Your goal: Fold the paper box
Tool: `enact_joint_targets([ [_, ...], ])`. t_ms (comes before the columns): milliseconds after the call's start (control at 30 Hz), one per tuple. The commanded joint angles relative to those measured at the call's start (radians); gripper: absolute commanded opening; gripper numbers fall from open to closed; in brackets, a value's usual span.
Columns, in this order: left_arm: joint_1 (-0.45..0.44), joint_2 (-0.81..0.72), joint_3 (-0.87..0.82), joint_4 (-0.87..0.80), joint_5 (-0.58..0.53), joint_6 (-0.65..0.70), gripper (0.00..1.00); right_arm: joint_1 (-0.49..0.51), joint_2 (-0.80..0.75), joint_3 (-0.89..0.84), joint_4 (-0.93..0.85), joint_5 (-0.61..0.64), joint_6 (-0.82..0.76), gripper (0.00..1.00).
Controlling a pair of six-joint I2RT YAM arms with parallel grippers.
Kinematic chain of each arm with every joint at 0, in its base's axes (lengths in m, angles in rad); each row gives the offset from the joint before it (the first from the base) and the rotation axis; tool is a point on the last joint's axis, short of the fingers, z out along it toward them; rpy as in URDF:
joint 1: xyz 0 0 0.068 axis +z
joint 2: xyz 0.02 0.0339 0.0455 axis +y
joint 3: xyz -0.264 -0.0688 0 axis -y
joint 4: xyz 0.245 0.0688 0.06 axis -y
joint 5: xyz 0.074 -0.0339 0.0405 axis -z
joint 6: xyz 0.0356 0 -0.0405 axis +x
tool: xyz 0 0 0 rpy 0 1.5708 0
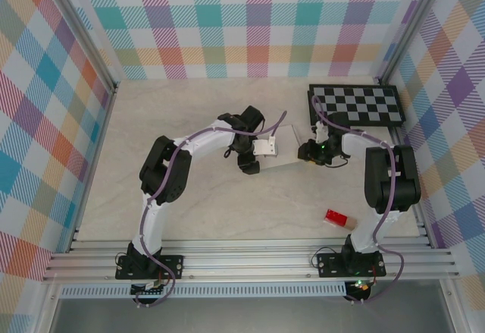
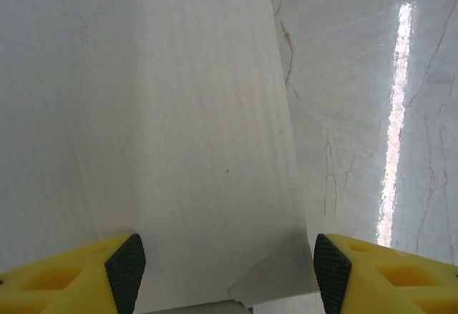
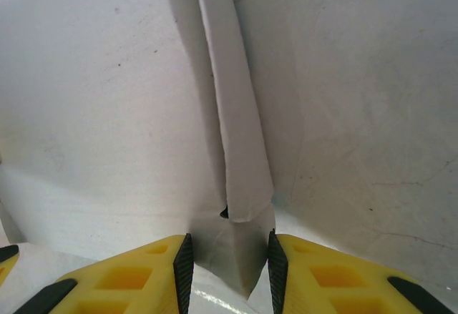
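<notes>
The paper box [image 1: 290, 153] lies white side up at mid-table between my two grippers. My left gripper [image 1: 267, 151] is at its left end. In the left wrist view the white card [image 2: 157, 128] spreads out ahead, and the left gripper [image 2: 229, 275] is open, its black pads [image 2: 127, 271] wide apart on either side of a corner tab [image 2: 279, 271]. My right gripper [image 1: 309, 152] is at the box's right end. In the right wrist view it [image 3: 230, 267] is part open around a bent tab [image 3: 240, 253] below a raised folded strip [image 3: 232, 114].
A black-and-white checkerboard [image 1: 356, 105] lies at the back right, just behind my right gripper. A small red block [image 1: 336, 218] sits near the right arm's base. Plaid walls enclose the table [image 1: 189, 120] on three sides.
</notes>
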Motion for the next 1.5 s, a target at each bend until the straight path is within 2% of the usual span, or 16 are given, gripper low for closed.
enact_joint_targets([
  [0,-0.015,0.053,0.02,-0.054,-0.034,0.019,0.67,0.003,-0.022,-0.023,0.044,0.033,0.055,0.35],
  [100,-0.015,0.063,0.025,-0.066,-0.039,0.019,0.67,0.002,-0.036,-0.054,0.09,0.046,0.082,0.35],
  [200,-0.015,0.062,0.024,-0.063,-0.04,0.02,0.67,0.002,-0.032,-0.065,0.132,-0.006,0.096,0.35],
  [333,-0.015,0.073,0.035,-0.074,-0.041,0.021,0.66,0.002,-0.016,-0.056,0.146,-0.054,0.117,0.33],
  [567,-0.015,0.09,0.039,-0.086,-0.056,0.03,0.65,0.002,-0.004,-0.039,0.145,-0.056,0.122,0.33],
  [900,-0.026,0.106,0.013,-0.073,-0.153,0.06,0.69,0.001,0.019,-0.053,0.2,-0.042,0.162,0.35],
  [1133,-0.033,0.135,0.013,-0.075,-0.204,0.082,0.67,0.002,0.03,-0.042,0.196,-0.045,0.156,0.35],
  [1233,-0.032,0.138,0.032,-0.087,-0.157,0.063,0.67,0.001,0.031,-0.037,0.189,-0.047,0.146,0.35],
  [1467,-0.005,0.163,0.144,-0.188,0.042,-0.03,0.7,-0.006,0.043,-0.028,0.169,-0.051,0.138,0.35],
])
